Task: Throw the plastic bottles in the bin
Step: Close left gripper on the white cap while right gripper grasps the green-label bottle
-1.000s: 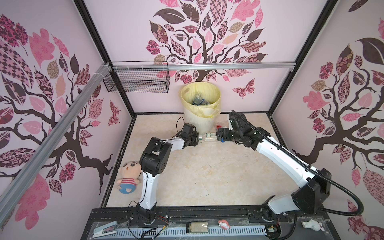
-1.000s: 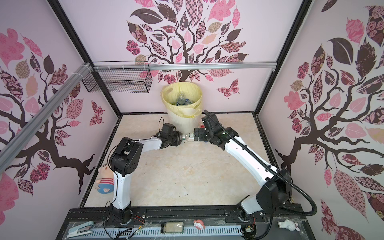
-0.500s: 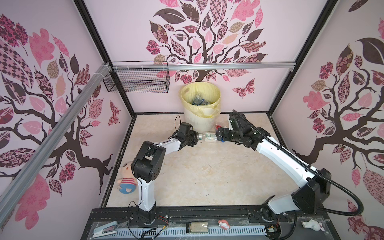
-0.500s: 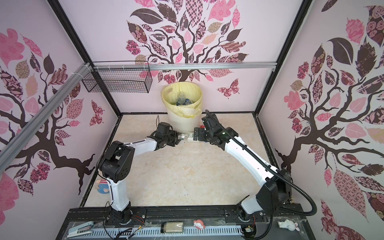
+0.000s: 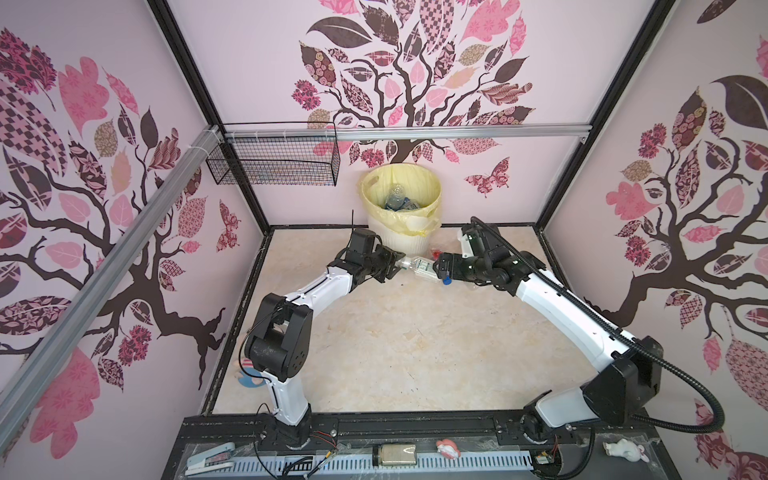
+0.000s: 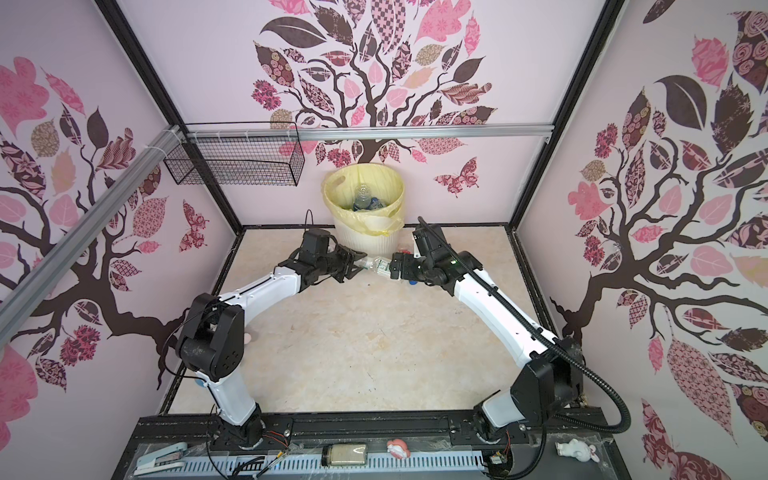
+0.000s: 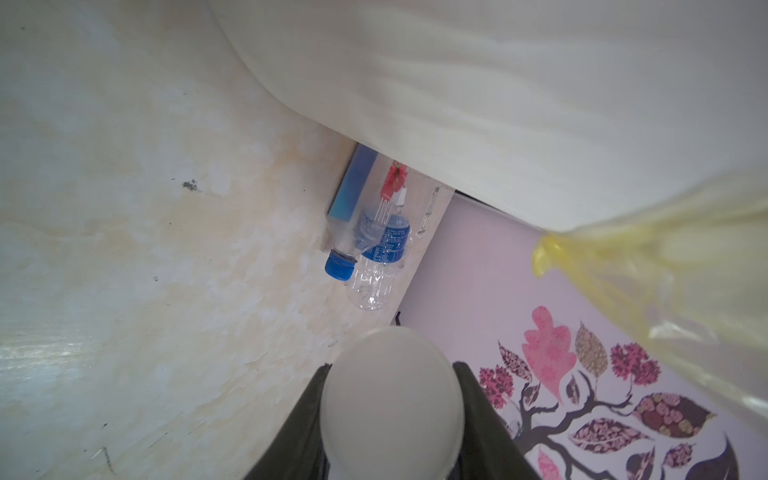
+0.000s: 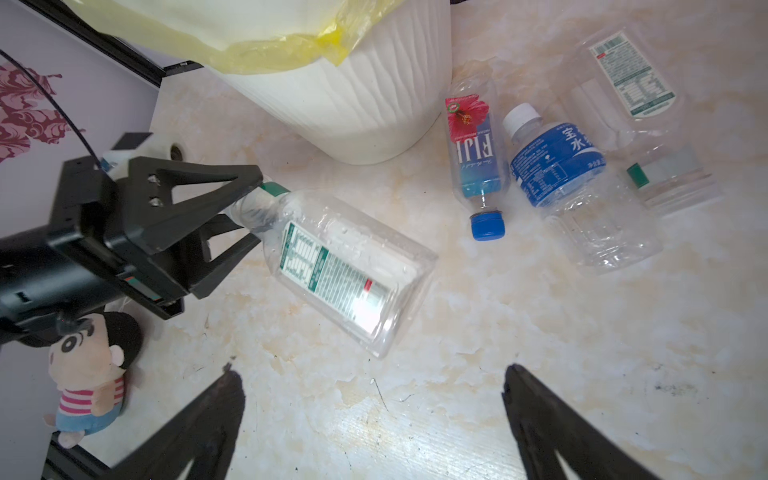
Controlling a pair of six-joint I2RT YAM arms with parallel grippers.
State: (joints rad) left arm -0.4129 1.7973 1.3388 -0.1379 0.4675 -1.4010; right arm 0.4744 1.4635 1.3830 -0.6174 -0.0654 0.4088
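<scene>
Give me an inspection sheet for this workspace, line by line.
Surface: marbled table, dark scuffs.
Job's things: bin, several bottles in it; Fiji bottle, blue-label bottle and large clear bottle lie beside it.
Clutter: plush toy at the table edge.
Grippers: left gripper shut on green-capped bottle's neck; right gripper open, empty.
Cables: black hose loops off the right arm.
Surroundings: wire basket on the rail; tree-decal walls.

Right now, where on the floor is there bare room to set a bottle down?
The floor between the left arm and right arm, down to the front rail, is bare. It's crowded right of the bin: three bottles lie by its base, and the left claw holds a clear bottle beside them.
</scene>
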